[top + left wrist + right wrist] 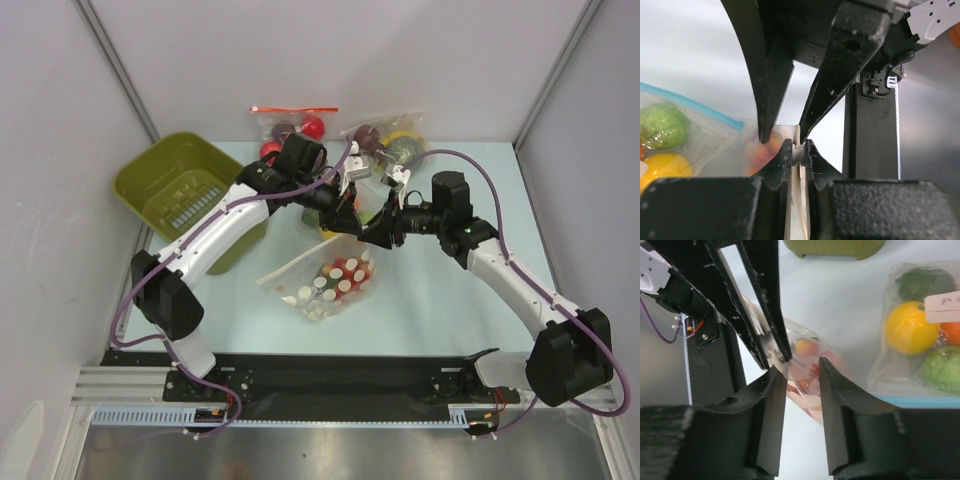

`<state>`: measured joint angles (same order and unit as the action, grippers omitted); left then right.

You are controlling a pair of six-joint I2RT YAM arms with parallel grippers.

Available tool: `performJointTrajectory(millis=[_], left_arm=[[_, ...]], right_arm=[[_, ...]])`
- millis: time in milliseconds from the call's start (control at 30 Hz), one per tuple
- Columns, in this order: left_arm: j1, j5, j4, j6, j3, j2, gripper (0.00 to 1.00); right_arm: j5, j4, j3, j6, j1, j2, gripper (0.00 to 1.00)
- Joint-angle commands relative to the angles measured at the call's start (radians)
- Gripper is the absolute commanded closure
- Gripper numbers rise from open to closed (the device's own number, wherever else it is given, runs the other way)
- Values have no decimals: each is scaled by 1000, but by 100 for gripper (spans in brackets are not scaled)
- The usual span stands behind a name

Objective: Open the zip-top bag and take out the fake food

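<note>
Task status: not complete, and by appearance at the opening step. The zip-top bag (330,282) hangs above the table (430,310) between the two arms, its far end raised to where both grippers meet. Every piece of fake food (345,270) in view sits inside the film; none is seen loose on the table. The left gripper (799,150) has its fingers together, clamped on a thin pale strip at the bag's edge. The right gripper (797,367) has its fingers apart, straddling the film just beside that pinch, with no clamp evident. Whether the seal has begun to part cannot be determined, as the fingers block both wrist views at that spot. What is left, in my judgement, is a second hold, parting the seal, and extracting the contents. Materials: the bag is clear, crinkly, thin plastic with small whitish round marks, and it will fold rather than resist. The food pieces are small, glossy, rounded and mostly red, and likely to roll once free. Also noted: an olive plastic bin (180,190) with a slotted floor at the left, a clear bag with a red zip strip (290,125), and a clear bag of large round fruit (920,335) edged with a blue strip.
</note>
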<state>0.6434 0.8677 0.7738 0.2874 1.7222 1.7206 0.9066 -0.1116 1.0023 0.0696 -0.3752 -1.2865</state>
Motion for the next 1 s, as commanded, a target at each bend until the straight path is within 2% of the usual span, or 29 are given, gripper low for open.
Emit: performJointTrajectory(millis=[0,33,67,167,367,967], left_arm=[[2,42,-11,-4,23,-23,100],[2,40,-7,-4,28,-21,100],[2,40,-5,-2,30,-19,100],[2,34,-2,-1,30,-18,100],[1,-13,10,15,28,-15,100],[-8,-41,21,22,31,-15,100]], right_arm=[[17,82,-10,-14,-27,-4,65],[20,85,-8,-20,-28,-7,70],[25,93,-10,-27,-30,-8,81],[31,92,-2,-42,-31,-23,100],[-12,-6,22,-22,-21,-20,100],[-72,-99,12,-5,215,50,100]])
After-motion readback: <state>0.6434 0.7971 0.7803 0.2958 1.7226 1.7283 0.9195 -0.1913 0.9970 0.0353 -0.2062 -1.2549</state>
